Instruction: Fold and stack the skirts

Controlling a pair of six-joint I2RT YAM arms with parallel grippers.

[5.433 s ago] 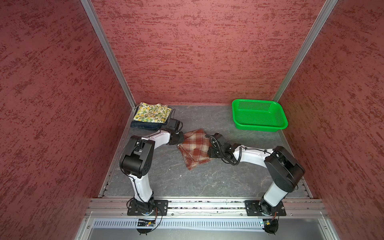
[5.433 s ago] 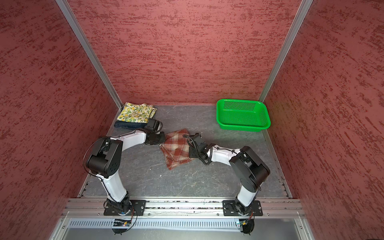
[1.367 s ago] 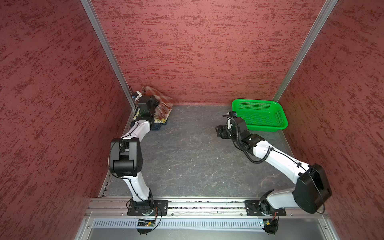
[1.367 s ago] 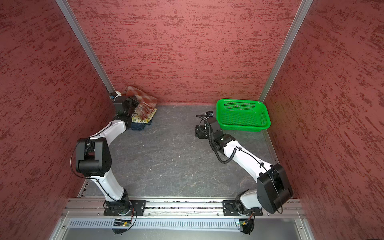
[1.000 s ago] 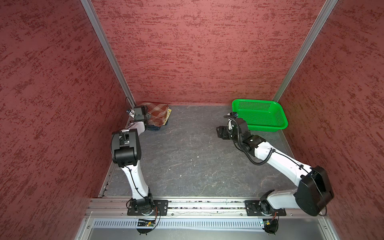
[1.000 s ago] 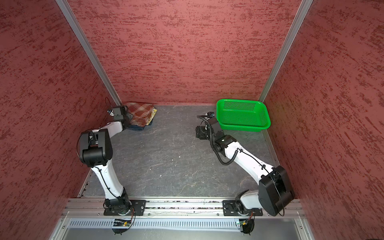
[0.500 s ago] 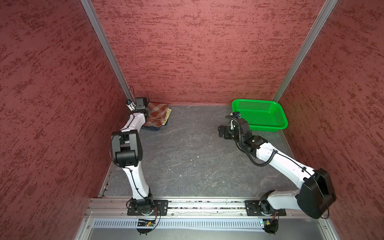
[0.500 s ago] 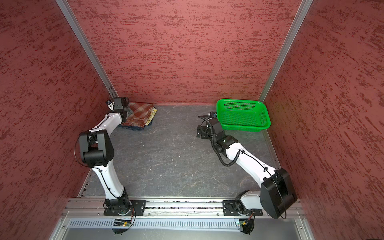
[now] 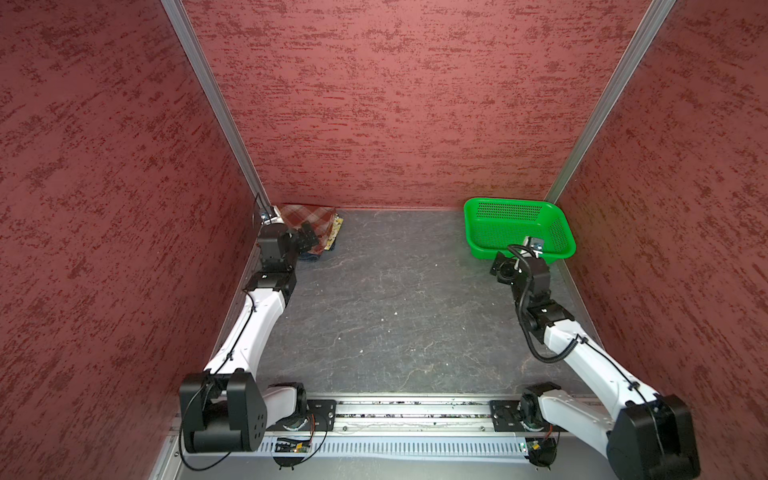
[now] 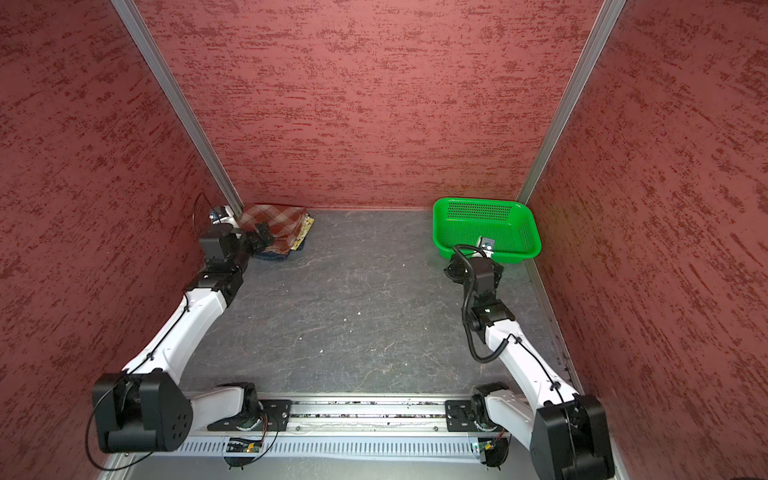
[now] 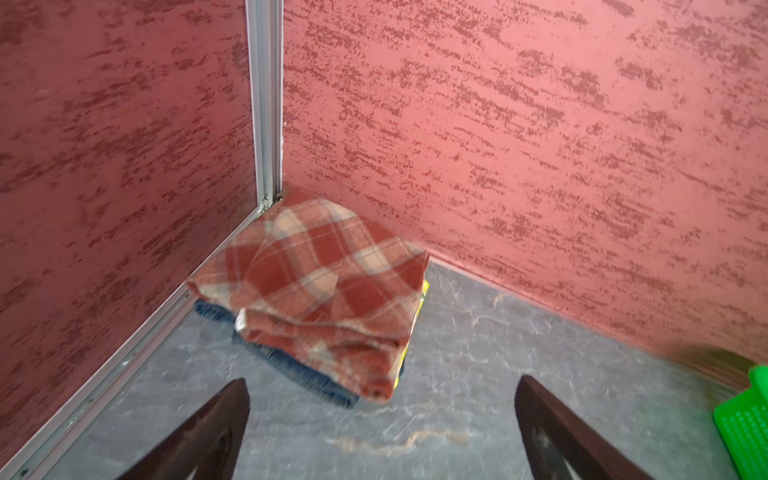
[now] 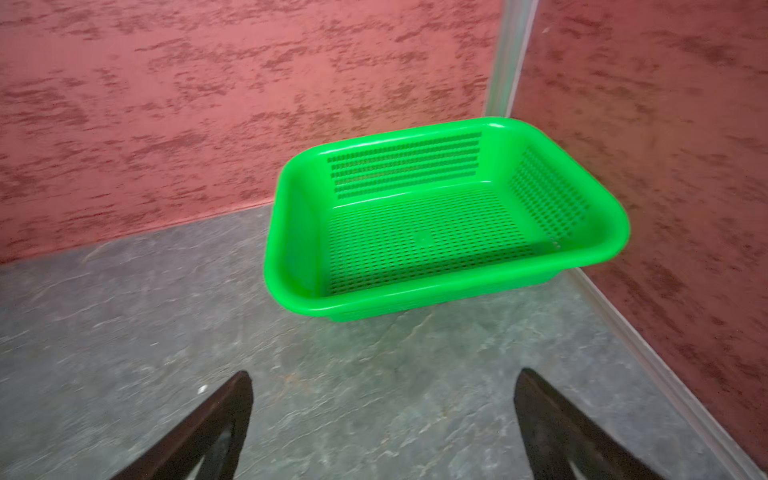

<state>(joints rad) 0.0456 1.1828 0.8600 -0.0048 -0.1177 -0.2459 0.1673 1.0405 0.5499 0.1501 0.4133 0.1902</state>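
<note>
The skirts lie folded in one stack in the back left corner. The rust-red and cream plaid skirt [image 9: 311,217] [image 10: 272,219] [image 11: 324,282] is on top. Under it shows a yellow edge of the lemon-print skirt [image 11: 423,297], and the navy denim skirt [image 11: 299,370] is at the bottom. My left gripper [image 9: 306,237] [image 11: 380,390] stands open and empty just in front of the stack, not touching it. My right gripper [image 9: 503,269] [image 12: 382,382] is open and empty over the bare floor, in front of the basket.
A green perforated basket [image 9: 519,203] [image 10: 482,201] [image 12: 374,305] stands empty in the back right corner. Red walls close in the left, back and right sides. The grey floor [image 9: 395,299] lies between the two arms.
The plaid skirt was set on the stack and my left gripper opened and drew back from it. My right arm swung right and back toward the basket, and its gripper opened fully.
</note>
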